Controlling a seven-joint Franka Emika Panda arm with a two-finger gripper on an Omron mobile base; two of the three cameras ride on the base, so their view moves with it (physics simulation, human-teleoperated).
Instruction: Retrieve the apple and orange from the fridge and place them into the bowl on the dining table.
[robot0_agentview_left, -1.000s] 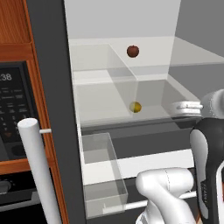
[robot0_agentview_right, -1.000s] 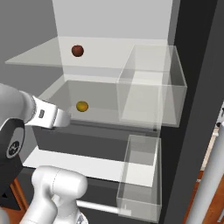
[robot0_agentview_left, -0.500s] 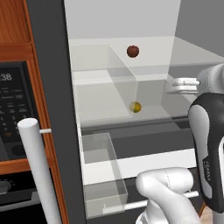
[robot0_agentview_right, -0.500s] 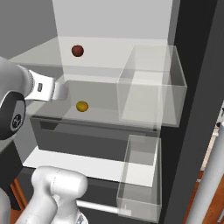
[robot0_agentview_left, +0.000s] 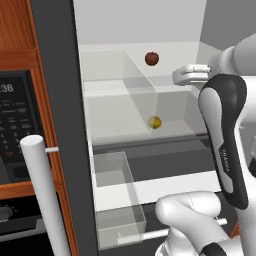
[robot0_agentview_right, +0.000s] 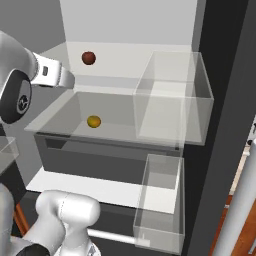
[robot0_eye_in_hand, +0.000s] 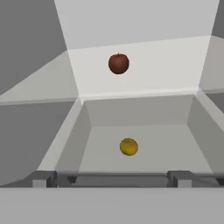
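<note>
Only from the left is the black oven (robot0_agentview_left: 12, 145) seen; the hand (robot0_eye_in_hand: 112, 178) gapes wide, empty.

Base views flank open fridge (robot0_agentview_left: 125, 100); hand view faces shelves, seemingly closer.

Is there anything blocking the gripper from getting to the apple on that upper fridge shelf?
Nothing visible does. In the hand view the apple sits in the open on the upper shelf, straight ahead of the open gripper. The orange lies on the lower shelf, below that line.
</note>
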